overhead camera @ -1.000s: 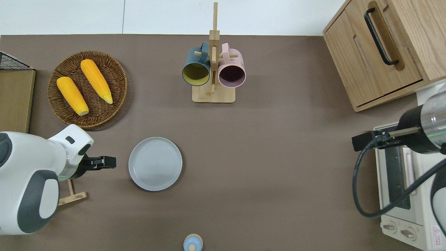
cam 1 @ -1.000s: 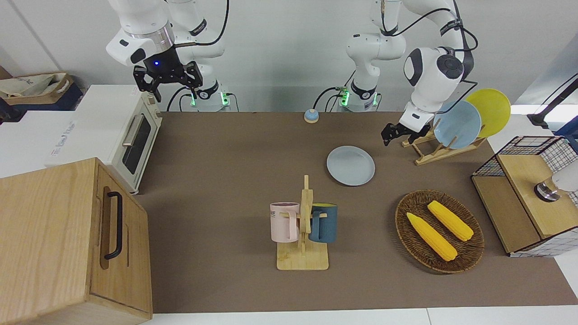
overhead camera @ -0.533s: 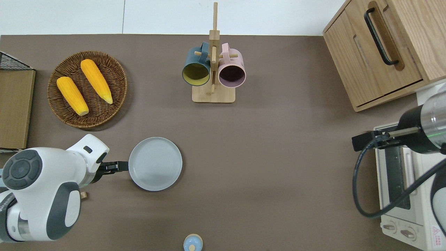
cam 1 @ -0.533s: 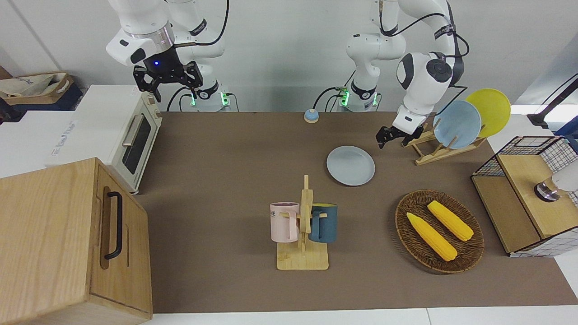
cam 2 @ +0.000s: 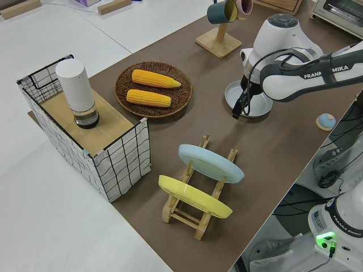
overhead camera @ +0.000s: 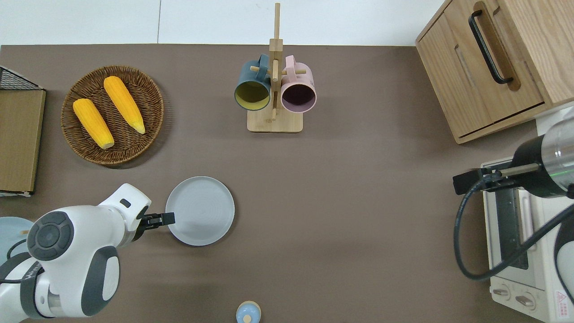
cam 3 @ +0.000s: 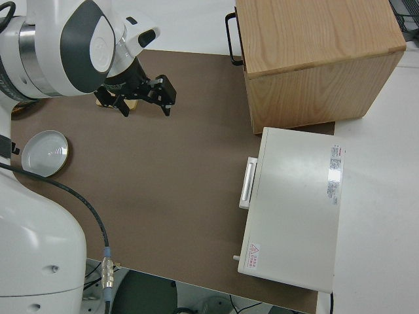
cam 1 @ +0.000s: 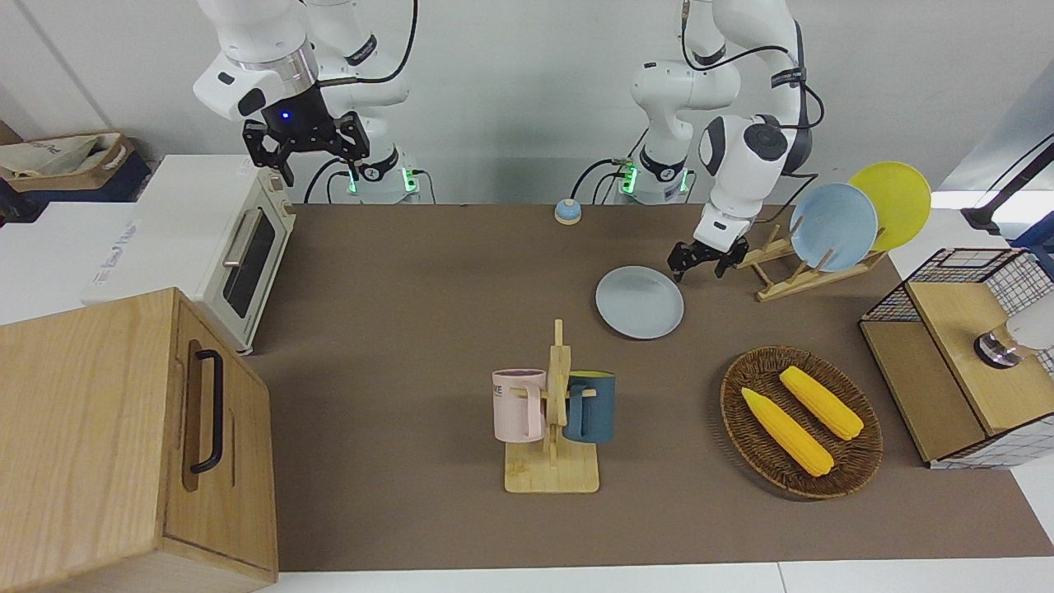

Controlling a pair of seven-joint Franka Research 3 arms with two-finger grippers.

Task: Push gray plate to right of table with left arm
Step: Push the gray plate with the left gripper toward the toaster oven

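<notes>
Tool [overhead camera: 163, 219] of the left arm [overhead camera: 74, 251] is low at the rim of the gray plate [overhead camera: 200, 211] — at the edge toward that arm's end of the desk [overhead camera: 358, 202] — and its tips are spread apart (touching the rim or just short of it, I cannot tell). The plate lies flat on the desk, nearer to the robots than the basket of corn [overhead camera: 112, 114] and the mug rack [overhead camera: 274, 89]. Two more plates [cam 2: 211, 164] stand on a wooden rack. The right arm is parked, its tool [cam 1: 306, 144] spread.
</notes>
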